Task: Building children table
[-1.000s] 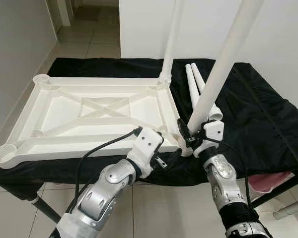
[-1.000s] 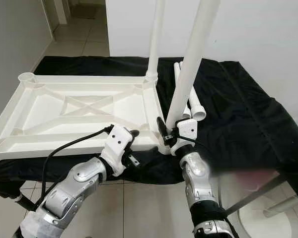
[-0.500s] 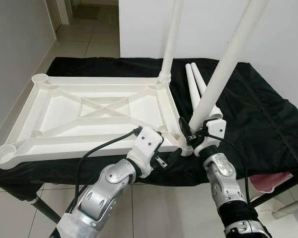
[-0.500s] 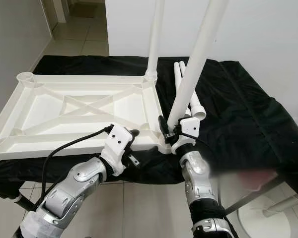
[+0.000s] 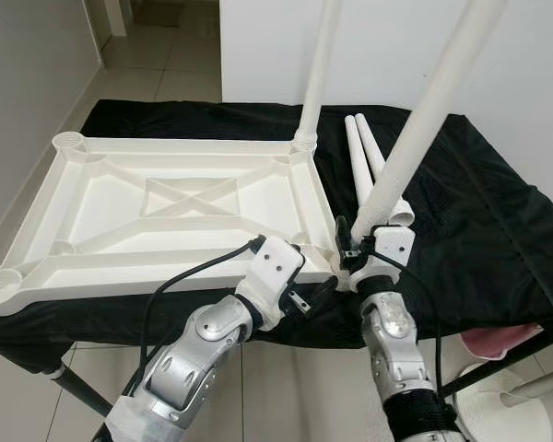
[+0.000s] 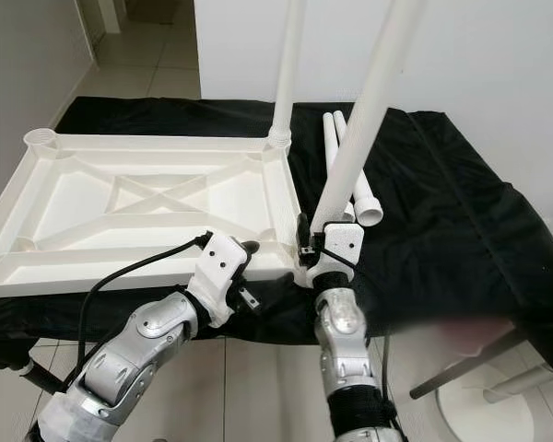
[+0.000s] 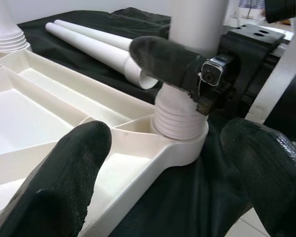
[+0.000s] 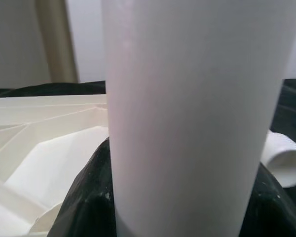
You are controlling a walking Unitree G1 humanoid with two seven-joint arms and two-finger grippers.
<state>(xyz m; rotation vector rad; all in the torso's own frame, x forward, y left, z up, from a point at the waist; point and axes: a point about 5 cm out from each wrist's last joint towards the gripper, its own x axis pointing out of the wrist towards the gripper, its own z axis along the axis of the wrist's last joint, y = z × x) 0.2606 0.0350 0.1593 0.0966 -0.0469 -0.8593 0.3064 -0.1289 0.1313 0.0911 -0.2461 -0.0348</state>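
Tabletop (image 5: 175,207): white plastic, upside down with ribbed underside up, left and centre of the head frame, lying on the surface (image 5: 461,212), which is draped in black cloth.
Far leg (image 5: 315,74): white tube, upright in the far right corner socket, upper centre of the frame.
Near leg (image 5: 415,138): white tube, leaning toward the upper right, its ribbed lower end seated in the near right corner socket (image 7: 180,131).
Spare legs (image 5: 364,166): two white tubes lying side by side on the cloth, just right of the tabletop.
Right hand (image 5: 355,250): lower centre-right, black fingers clamped around the near leg just above the socket.
Left hand (image 5: 318,293): lower centre, just beside the near right corner, fingers spread wide, gripping nothing.
Floor (image 5: 166,64): pale tiles, upper left.
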